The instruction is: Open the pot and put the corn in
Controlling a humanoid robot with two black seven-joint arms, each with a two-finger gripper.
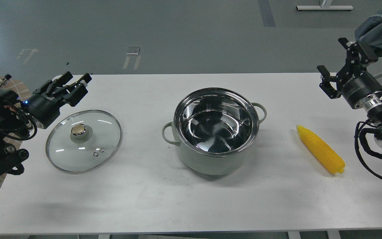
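The pot (pixel 216 129) sits open mid-bench, the corn (pixel 320 149) lies to its right, both grippers (pixel 75 84) (pixel 333 66) hang empty with jaws apart, and the corn looks light, stiff and slippery, best pinched around its middle.

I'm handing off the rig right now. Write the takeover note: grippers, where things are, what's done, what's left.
Left gripper: open, empty, above the table's left end, just beyond the glass lid.
Right gripper: open, empty, raised beyond the corn.
Pot: mid-table, uncovered, nothing inside.
Lid lies flat on the table, left of the pot, knob up.
Corn lies on the table, right of the pot.
Done: pot opened.
Left: pick up corn, put it in the pot.
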